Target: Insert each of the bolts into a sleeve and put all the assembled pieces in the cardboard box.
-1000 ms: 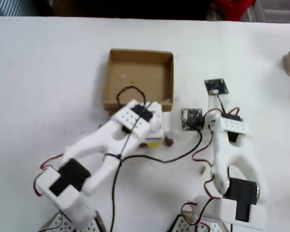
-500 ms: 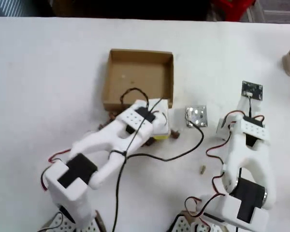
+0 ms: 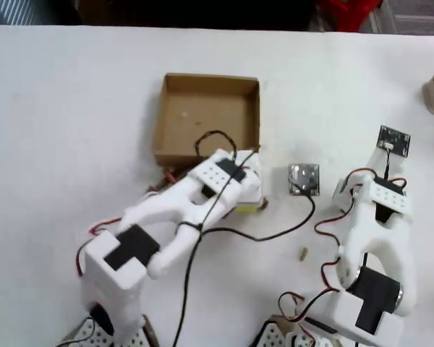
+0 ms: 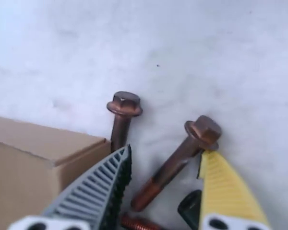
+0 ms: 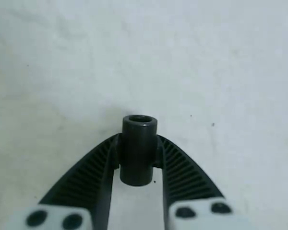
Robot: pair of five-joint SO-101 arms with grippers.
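Now the left end effector (image 4: 165, 153) sits open around a bolt (image 4: 175, 163) on the table (image 4: 182, 48) beside the cardboard box (image 4: 29, 153), while the right end effector (image 5: 138, 139) squeezes a black sleeve (image 5: 137, 152).

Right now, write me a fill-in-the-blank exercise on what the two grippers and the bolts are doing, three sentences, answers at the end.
1. The right gripper is shut on a black ____.
2. The left gripper is ____ around a copper bolt lying on the table.
3. A second bolt lies right beside the ____ box.

Missing words: sleeve; open; cardboard
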